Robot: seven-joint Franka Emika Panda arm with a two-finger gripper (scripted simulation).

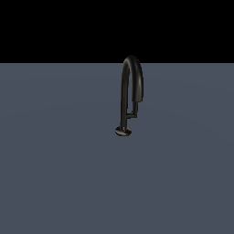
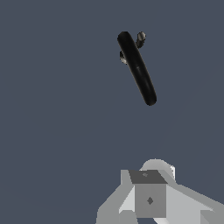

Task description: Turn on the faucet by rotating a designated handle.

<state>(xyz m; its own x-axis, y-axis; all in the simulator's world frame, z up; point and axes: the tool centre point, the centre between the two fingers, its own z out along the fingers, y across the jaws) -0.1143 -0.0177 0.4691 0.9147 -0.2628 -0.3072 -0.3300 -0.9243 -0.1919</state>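
Note:
The faucet [image 1: 124,91] is a glossy black gooseneck standing on a small round disc base, right of the middle in the exterior view. Its spout end curves down on that view's right. The handle [image 1: 132,115] is a thin black L-shaped rod branching from the lower stem toward the spout side. In the wrist view the faucet [image 2: 137,68] appears from above as a slanted black bar, with the handle [image 2: 140,38] a small stub beside one end. My gripper [image 2: 149,197] shows only as grey and white blocks at the picture's edge, well apart from the faucet. It does not appear in the exterior view.
A flat blue-grey floor [image 1: 55,173] spreads around the faucet, with a black background behind it.

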